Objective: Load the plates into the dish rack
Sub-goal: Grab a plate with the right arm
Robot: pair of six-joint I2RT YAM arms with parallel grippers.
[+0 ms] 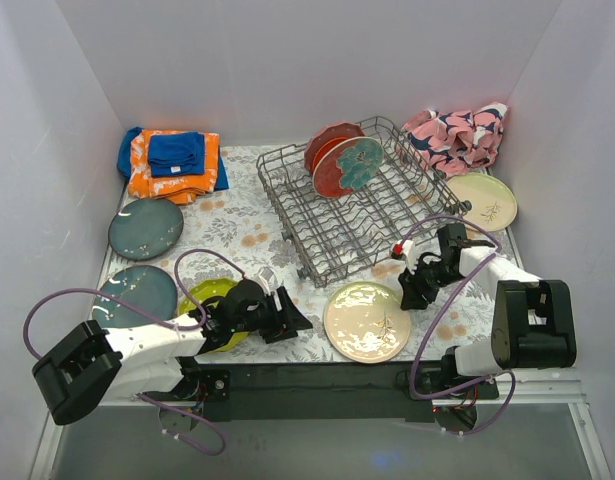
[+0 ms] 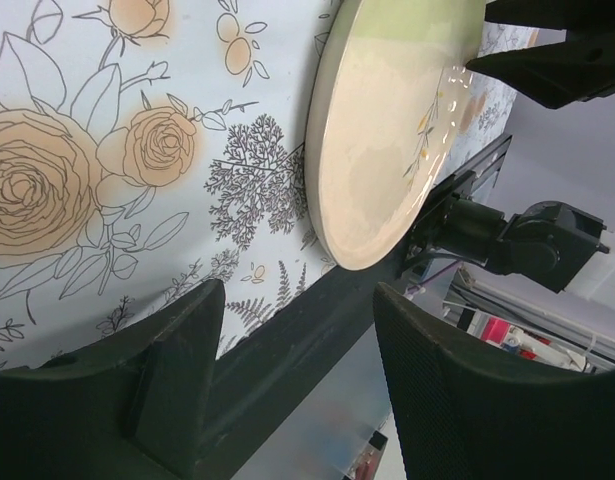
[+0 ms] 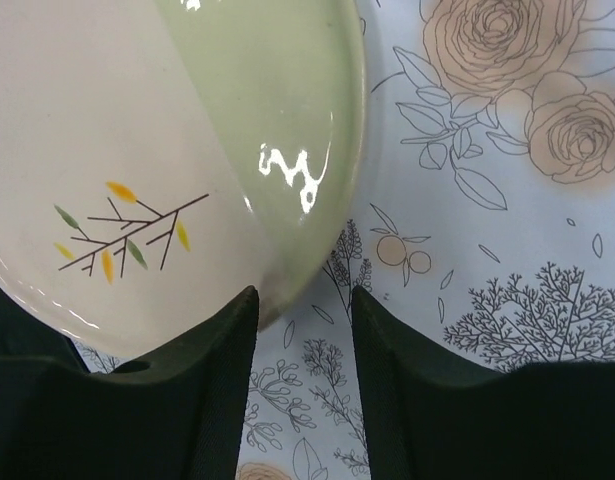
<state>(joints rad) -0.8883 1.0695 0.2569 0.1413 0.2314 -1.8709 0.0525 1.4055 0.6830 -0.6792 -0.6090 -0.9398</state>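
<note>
two plates stand on edge in the dish rack (image 1: 359,242), a red plate (image 1: 327,142) and a floral plate (image 1: 352,168), toward its 11 o'clock corner. the step in hand, as i read it, is picking up the cream plate (image 1: 365,320). it lies flat on the flowered table cover (image 1: 242,225) at 6 o'clock from the rack, between the two arms.

the right gripper (image 3: 304,310) sits at that plate's 2 o'clock rim with its jaws apart. the rim just reaches into the gap, and table cover shows between the fingers, so nothing is clamped yet. the left gripper (image 2: 297,290) waits at the plate's 9 o'clock side, jaws apart and empty, near the plate but not touching it.

the next move likely calls for one finger under the rim and one over it, a firm close, then tipping the plate upright into a free slot between the tines.

the plate is glossy, cream shading to pale green on one half, with a small twig mark bearing yellow and green leaves. its thin rim lies close to the cover, so it is probably slippery and awkward to get under.
</note>
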